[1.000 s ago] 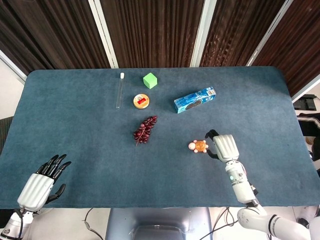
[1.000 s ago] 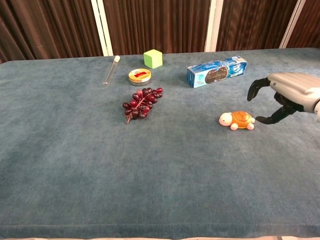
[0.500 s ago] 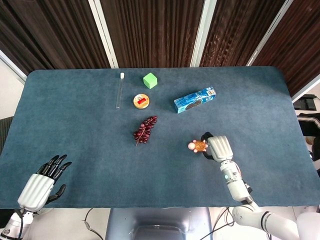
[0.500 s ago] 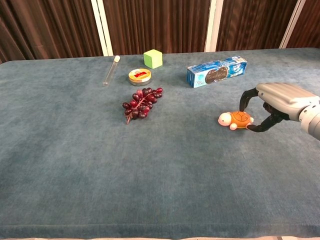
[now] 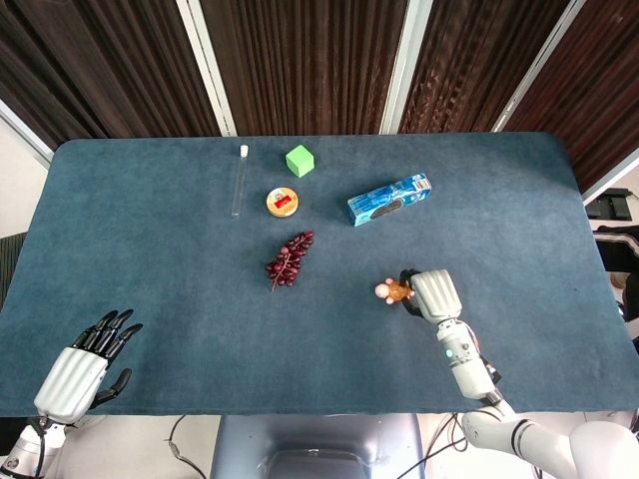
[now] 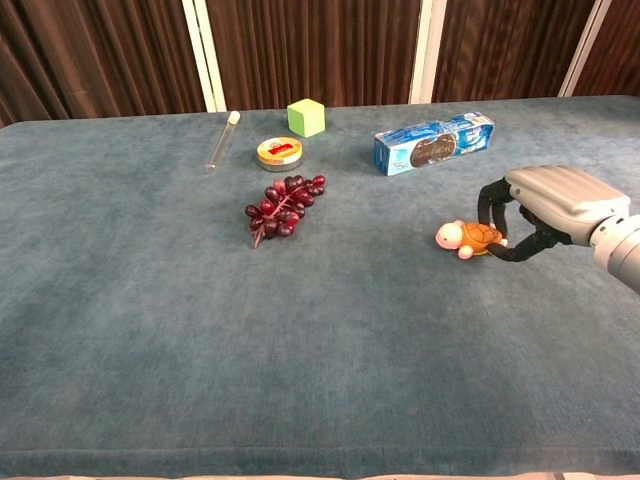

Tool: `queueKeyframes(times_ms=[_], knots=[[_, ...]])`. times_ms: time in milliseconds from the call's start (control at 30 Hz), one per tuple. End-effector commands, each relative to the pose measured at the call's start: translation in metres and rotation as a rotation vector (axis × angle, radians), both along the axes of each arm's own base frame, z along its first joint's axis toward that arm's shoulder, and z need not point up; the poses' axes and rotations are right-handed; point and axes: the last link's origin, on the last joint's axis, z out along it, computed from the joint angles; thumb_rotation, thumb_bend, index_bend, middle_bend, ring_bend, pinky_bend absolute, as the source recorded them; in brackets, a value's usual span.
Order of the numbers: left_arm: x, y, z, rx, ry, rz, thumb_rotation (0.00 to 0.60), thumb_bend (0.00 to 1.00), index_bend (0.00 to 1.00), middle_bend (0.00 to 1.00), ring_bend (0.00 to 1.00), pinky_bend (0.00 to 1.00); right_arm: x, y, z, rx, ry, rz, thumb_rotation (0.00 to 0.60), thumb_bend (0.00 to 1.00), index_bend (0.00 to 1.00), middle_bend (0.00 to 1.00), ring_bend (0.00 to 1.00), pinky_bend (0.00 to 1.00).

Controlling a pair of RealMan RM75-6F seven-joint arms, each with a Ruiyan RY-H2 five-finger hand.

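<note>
At the near left table edge the left hand (image 5: 82,364) hovers with fingers spread, holding nothing. Right of centre, the right hand (image 6: 545,205) pinches the toy turtle (image 6: 462,237); grapes (image 6: 281,209) and a blue box (image 6: 433,142) lie beyond.

Blue-carpeted table (image 5: 150,259), dark slatted wall behind. Far side, left to right: clear test tube with white cap (image 5: 239,184), lying lengthwise; green cube (image 5: 299,161); round orange-lidded tin (image 5: 283,203) just near of cube; blue biscuit box (image 5: 389,199), lying angled. Dark red grape bunch (image 5: 289,259) mid-table, near of tin.
</note>
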Motion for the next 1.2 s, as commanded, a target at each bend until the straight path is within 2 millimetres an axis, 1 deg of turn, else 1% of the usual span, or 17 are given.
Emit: queueKeyframes(times_ms=[33, 200, 367, 400, 467, 500, 567, 633, 700, 733, 800, 967, 1033, 1100, 1200], knots=[[0.0, 0.0, 0.0, -0.001, 0.0, 0.0, 0.6, 0.41, 0.15, 0.04, 0.04, 0.25, 0.0, 0.001, 0.001, -0.003, 0.003, 0.004, 0.6, 1.0, 0.85, 0.72, 1.0, 1.0], [0.0, -0.001, 0.0, -0.002, 0.0, 0.002, 0.6, 0.41, 0.15, 0.04, 0.04, 0.25, 0.0, 0.002, 0.003, -0.01, 0.007, 0.007, 0.6, 1.0, 0.85, 0.73, 1.0, 1.0], [0.0, 0.001, 0.001, -0.002, -0.003, 0.002, 0.6, 0.41, 0.15, 0.04, 0.04, 0.25, 0.001, 0.005, 0.009, -0.004, -0.047, 0.015, 0.6, 1.0, 0.84, 0.73, 1.0, 1.0], [0.0, 0.001, 0.001, -0.002, -0.003, 0.003, 0.6, 0.41, 0.15, 0.04, 0.04, 0.25, 0.0, 0.006, 0.01, 0.001, -0.054, 0.011, 0.6, 1.0, 0.82, 0.73, 1.0, 1.0], [0.0, 0.001, 0.001, -0.003, -0.003, 0.002, 0.6, 0.41, 0.15, 0.04, 0.04, 0.25, -0.002, 0.007, 0.012, 0.019, -0.066, -0.01, 0.6, 0.99, 0.73, 0.71, 1.0, 1.0], [0.0, 0.001, 0.0, -0.004, -0.003, 0.003, 0.6, 0.41, 0.15, 0.04, 0.04, 0.25, -0.003, 0.008, 0.013, 0.028, -0.068, -0.019, 0.6, 0.95, 0.65, 0.66, 1.0, 1.0], [0.0, 0.001, 0.0, -0.006, -0.002, 0.002, 0.6, 0.41, 0.15, 0.04, 0.04, 0.25, -0.004, 0.01, 0.016, 0.045, -0.056, -0.041, 0.6, 0.83, 0.55, 0.58, 1.0, 1.0], [0.0, 0.001, 0.0, -0.005, -0.001, 0.002, 0.6, 0.41, 0.15, 0.04, 0.04, 0.25, -0.005, 0.012, 0.019, 0.053, -0.037, -0.058, 0.6, 0.61, 0.43, 0.49, 1.0, 1.0], [0.0, 0.001, 0.0, -0.005, 0.0, 0.002, 0.6, 0.41, 0.15, 0.04, 0.04, 0.25, -0.004, 0.014, 0.022, 0.056, -0.007, -0.071, 0.6, 0.44, 0.33, 0.44, 1.0, 1.0], [0.0, 0.001, 0.0, -0.005, 0.0, 0.003, 0.6, 0.41, 0.15, 0.04, 0.04, 0.25, -0.004, 0.015, 0.023, 0.055, 0.005, -0.075, 0.6, 0.36, 0.28, 0.42, 1.0, 1.0], [0.0, 0.001, 0.0, -0.006, 0.0, 0.004, 0.6, 0.41, 0.15, 0.04, 0.04, 0.25, -0.003, 0.018, 0.027, 0.051, 0.027, -0.083, 0.6, 0.27, 0.23, 0.4, 1.0, 0.99], [0.0, 0.0, 0.0, -0.008, 0.002, 0.001, 0.6, 0.41, 0.16, 0.04, 0.04, 0.25, -0.002, 0.021, 0.032, 0.037, 0.043, -0.093, 0.6, 0.17, 0.2, 0.36, 1.0, 0.98], [0.0, 0.0, 0.0, -0.005, -0.001, -0.001, 0.6, 0.41, 0.16, 0.04, 0.04, 0.25, 0.002, 0.022, 0.044, -0.012, 0.031, -0.093, 0.6, 0.15, 0.2, 0.35, 1.0, 0.98], [0.001, 0.0, 0.0, -0.004, 0.0, -0.001, 0.6, 0.41, 0.16, 0.04, 0.04, 0.25, 0.009, 0.022, 0.05, -0.034, -0.019, -0.088, 0.6, 0.15, 0.24, 0.35, 1.0, 0.98], [0.001, 0.0, -0.002, -0.009, 0.006, -0.003, 0.6, 0.41, 0.16, 0.04, 0.04, 0.25, 0.014, 0.018, 0.049, -0.032, -0.05, -0.076, 0.6, 0.15, 0.32, 0.35, 1.0, 0.98]])
